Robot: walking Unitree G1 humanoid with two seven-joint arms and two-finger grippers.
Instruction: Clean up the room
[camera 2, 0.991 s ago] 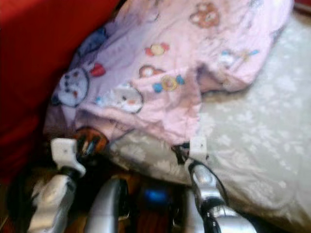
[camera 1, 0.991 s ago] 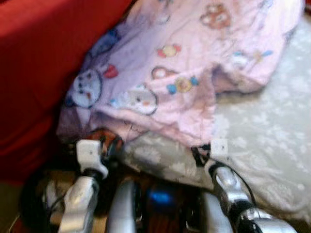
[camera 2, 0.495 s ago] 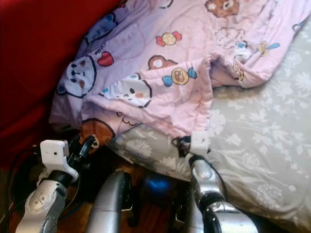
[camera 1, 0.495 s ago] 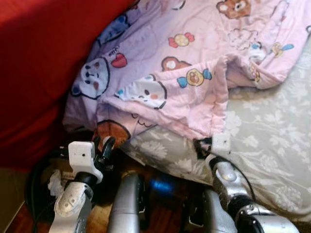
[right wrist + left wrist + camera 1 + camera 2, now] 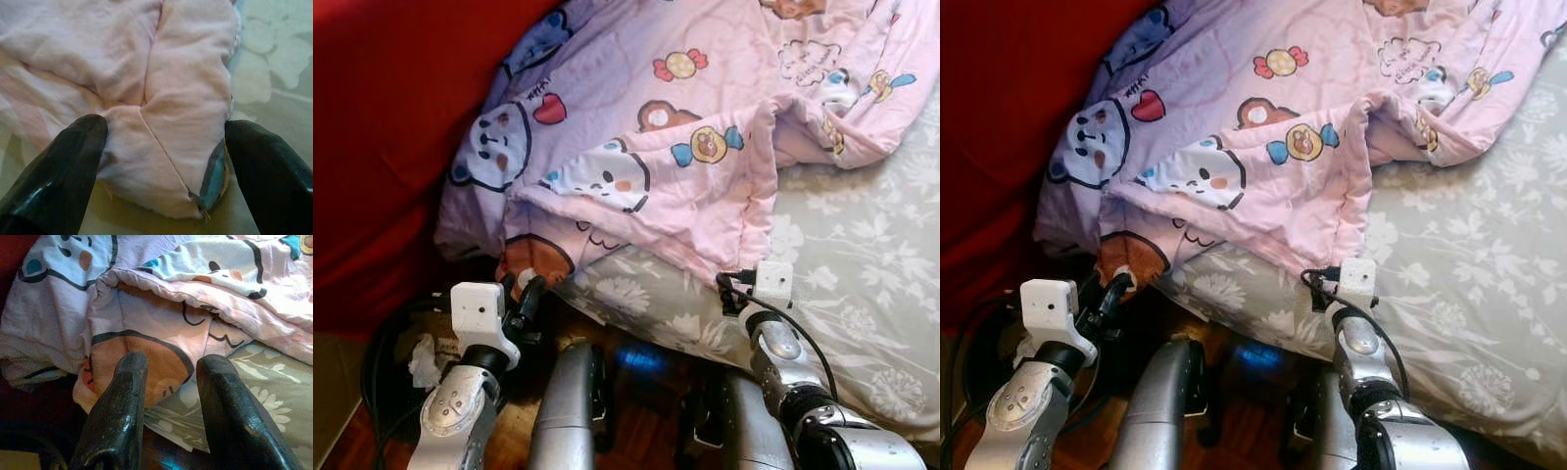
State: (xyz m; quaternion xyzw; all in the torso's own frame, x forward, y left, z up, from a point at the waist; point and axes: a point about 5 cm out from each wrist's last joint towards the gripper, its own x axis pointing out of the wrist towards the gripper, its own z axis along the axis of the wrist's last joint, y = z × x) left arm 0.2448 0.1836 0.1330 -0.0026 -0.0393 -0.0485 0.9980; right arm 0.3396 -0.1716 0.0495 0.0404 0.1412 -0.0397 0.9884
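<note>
Barely begun: quilt [image 5: 695,147] rumpled on bed [image 5: 862,294], both grippers [image 5: 164,161] [image 5: 168,396] agape, empty, at its corners.

One pink blanket [image 5: 705,117], one grey sheet [image 5: 862,294]

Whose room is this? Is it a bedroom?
Most likely a bedroom. There is a bed with a grey flowered sheet, and a rumpled pink quilt printed with bears and sweets lies on it. The cartoon print hints at a child's bed. A red cloth hangs beside it.
</note>
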